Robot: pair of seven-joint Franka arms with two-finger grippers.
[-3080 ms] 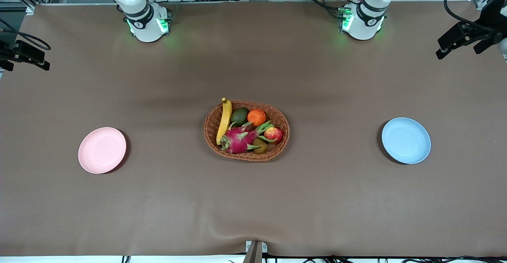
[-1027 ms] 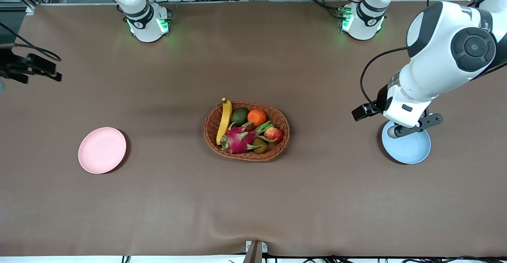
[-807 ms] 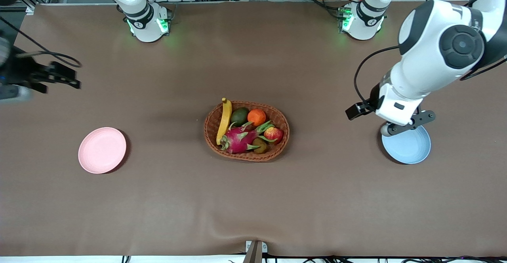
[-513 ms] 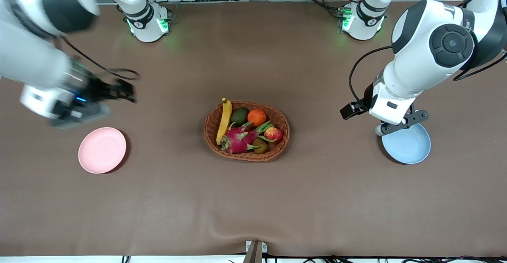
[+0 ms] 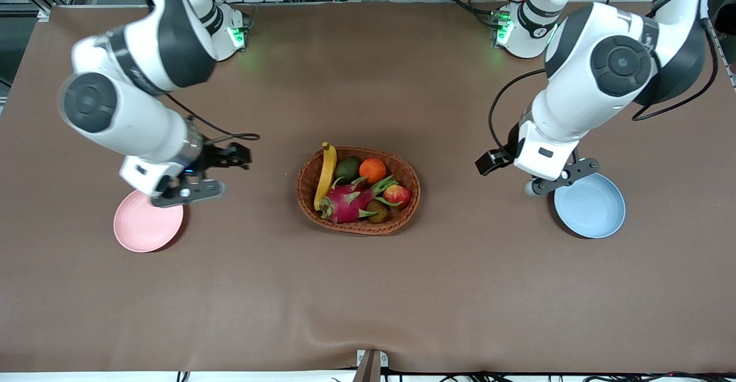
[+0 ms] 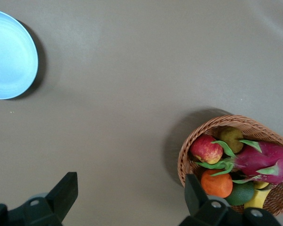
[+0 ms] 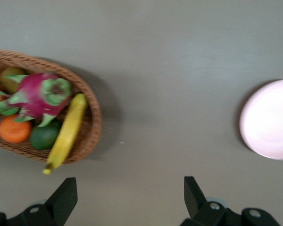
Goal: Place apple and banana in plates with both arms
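White arms, black joints, dark cables

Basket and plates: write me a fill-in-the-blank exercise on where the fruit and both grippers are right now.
1. The banana and the apple both lie in the woven ____.
2. The left gripper, fingers open, is high over the table between the basket and the ____ plate.
3. The right gripper, fingers open, is high over the table between the basket and the ____ plate.
4. The large pink fruit between banana and apple is a ____ fruit.

Missing words: basket; blue; pink; dragon
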